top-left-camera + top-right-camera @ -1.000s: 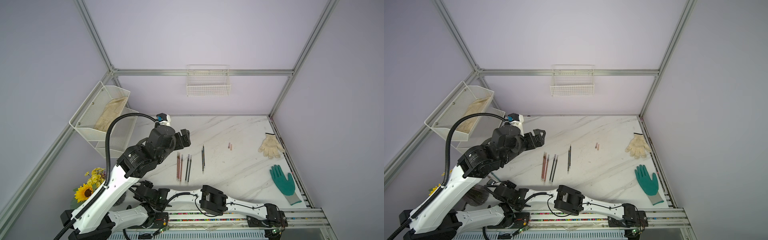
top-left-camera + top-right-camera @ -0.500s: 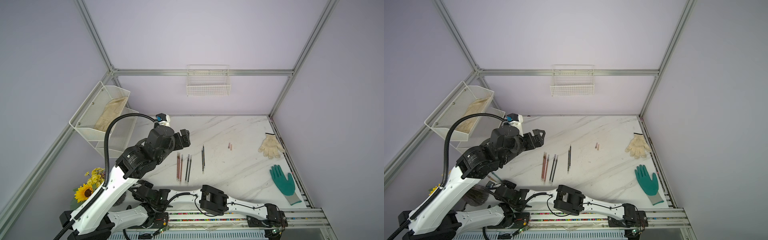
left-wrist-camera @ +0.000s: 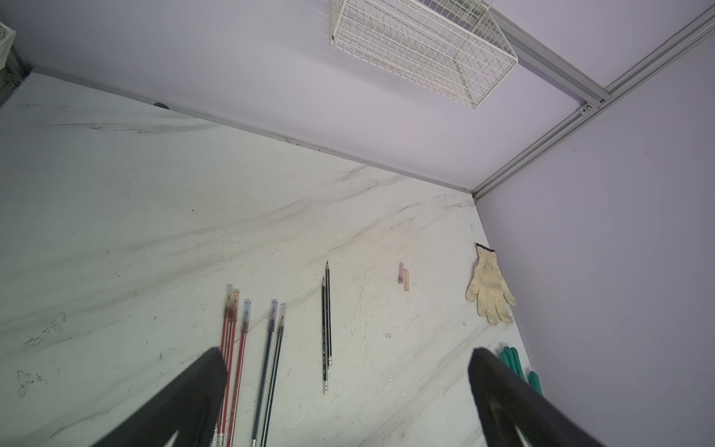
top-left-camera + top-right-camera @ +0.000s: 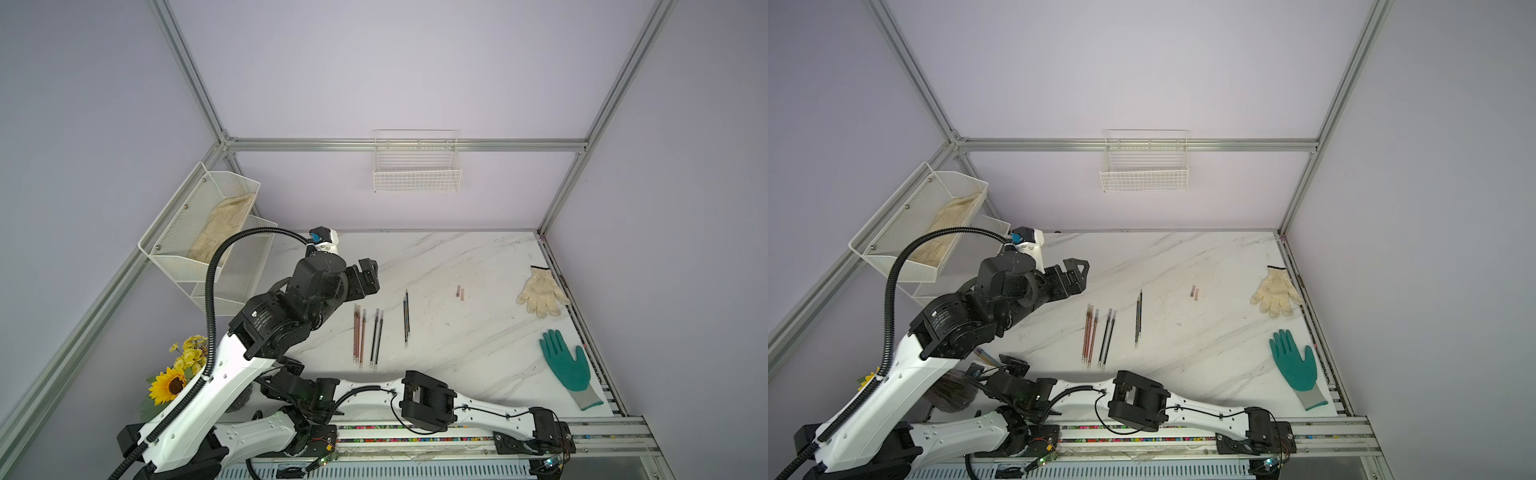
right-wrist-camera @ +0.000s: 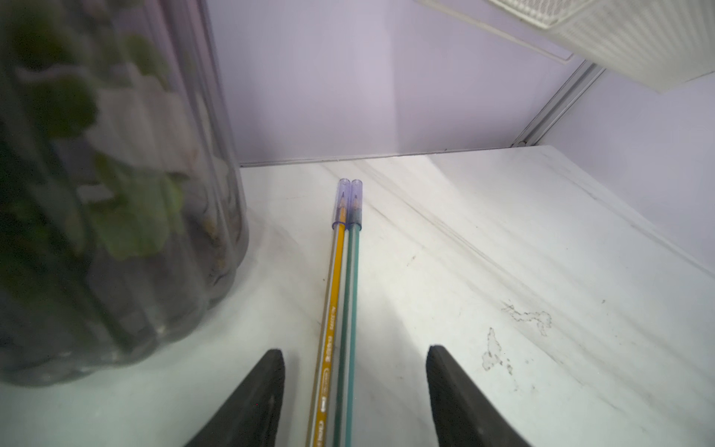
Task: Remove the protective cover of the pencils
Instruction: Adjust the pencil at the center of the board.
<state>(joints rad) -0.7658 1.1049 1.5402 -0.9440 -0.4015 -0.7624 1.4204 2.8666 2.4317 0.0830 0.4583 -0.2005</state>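
Left gripper (image 3: 346, 350) hangs wide open above the marble table (image 4: 478, 340), well apart from the flower vase (image 5: 116, 232). The right gripper (image 5: 354, 350), near the vase, is parted too, straddling without touching two capped pencils (image 5: 340, 290) that lie just beside the vase. Seven more pencils (image 4: 376, 337) lie farther from the vase, with two loose caps (image 4: 460, 293) beyond them.
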